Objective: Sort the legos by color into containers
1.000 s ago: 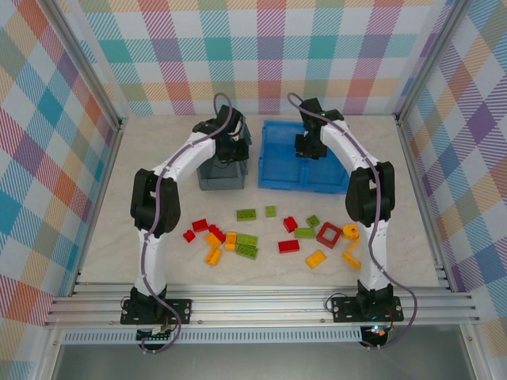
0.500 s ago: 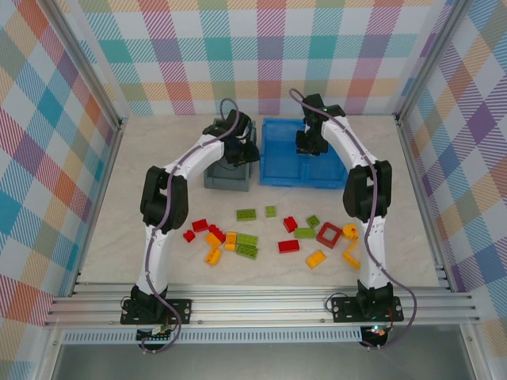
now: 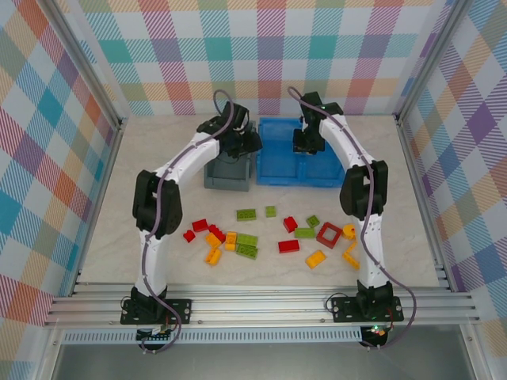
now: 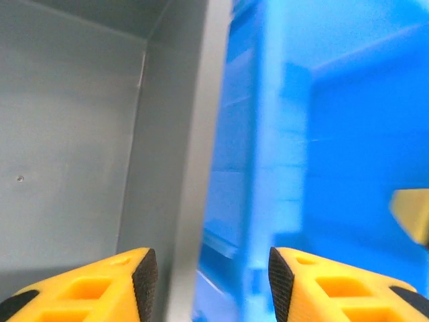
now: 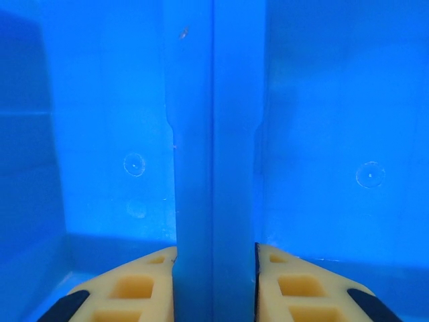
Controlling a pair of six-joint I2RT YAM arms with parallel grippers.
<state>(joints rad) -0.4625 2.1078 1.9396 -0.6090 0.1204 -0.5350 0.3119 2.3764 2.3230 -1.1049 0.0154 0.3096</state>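
Upper centre, the left pincer [image 4: 208, 282] gapes empty over a wall of the grey plastic bin [image 3: 228, 180]; the right pincer [image 5: 214, 272] clamps the divider [image 5: 214, 134] of the bright blue plastic bin [image 3: 277, 165].

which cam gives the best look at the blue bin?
Top external: the blue bin shows almost whole, though the right arm covers its middle. Right wrist is a close-up of its divider between the fingers. Left wrist catches a blurred blue wall beside the grey bin.
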